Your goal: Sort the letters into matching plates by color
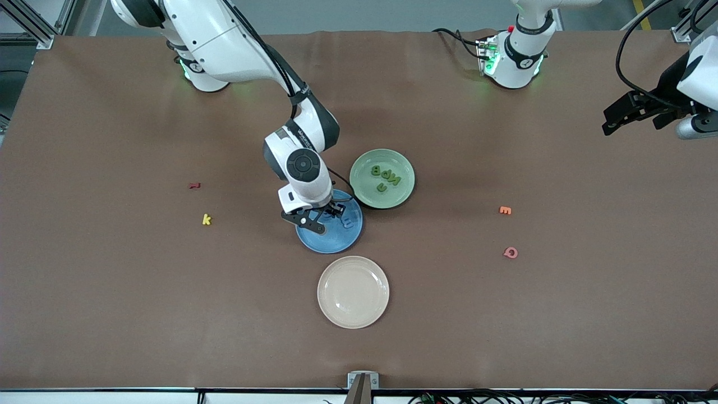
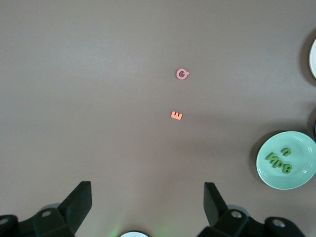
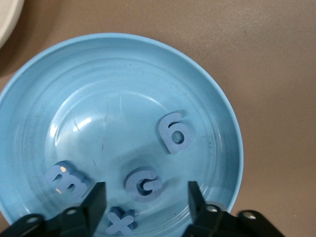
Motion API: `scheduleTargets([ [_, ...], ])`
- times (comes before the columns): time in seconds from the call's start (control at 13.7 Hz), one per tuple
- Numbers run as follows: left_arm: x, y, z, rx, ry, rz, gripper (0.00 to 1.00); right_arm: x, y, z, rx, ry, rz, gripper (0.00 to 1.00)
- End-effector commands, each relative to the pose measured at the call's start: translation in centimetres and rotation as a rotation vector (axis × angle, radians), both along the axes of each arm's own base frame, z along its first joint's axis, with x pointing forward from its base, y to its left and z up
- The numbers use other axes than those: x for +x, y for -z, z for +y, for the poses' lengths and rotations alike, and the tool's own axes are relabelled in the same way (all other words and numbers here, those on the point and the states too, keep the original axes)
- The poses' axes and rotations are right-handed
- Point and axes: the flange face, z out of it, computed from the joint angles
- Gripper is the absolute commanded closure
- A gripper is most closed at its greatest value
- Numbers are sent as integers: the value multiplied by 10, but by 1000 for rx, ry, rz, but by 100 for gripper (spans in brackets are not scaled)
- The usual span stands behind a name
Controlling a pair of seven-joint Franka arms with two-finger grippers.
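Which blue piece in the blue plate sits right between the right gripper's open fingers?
The blue G: it lies between the right gripper fingers; the 6 and m lie outside that gap.

We see two arms with glossy white shells and dark grey joint bands; green lights glow at both bases. The right arm (image 1: 224,39) carries a black cable down to a round dark wrist cap. The right gripper (image 1: 318,217) and left gripper (image 1: 628,115) have black, wedge-shaped fingers (image 2: 76,207).
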Motion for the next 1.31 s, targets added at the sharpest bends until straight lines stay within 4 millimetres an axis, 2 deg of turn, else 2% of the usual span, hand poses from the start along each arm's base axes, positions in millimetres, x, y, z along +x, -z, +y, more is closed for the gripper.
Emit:
scheduleTargets([
  [0.0,-4,-6,1,-2,12,-14,0,2,-2,5,-8,1,-9,0],
  [0.36,-5,-6,0,-2,13,-12,0,6,-9,4,-1,-4,-19,0],
  [0.58,-5,-6,1,-2,12,-12,0,21,-23,-13,-20,-17,0,0],
  [0.8,-5,-6,0,-2,13,-10,0,43,-62,-47,-41,-73,53,0],
  [1.02,-4,-4,0,-1,15,-7,0,61,-98,-94,-47,-153,85,0],
  [1.09,-4,-4,0,-1,15,-7,0,71,-110,-119,-58,-144,90,0],
  [1.24,-4,-4,0,-1,15,-6,0,74,-128,-142,-104,-206,95,0],
])
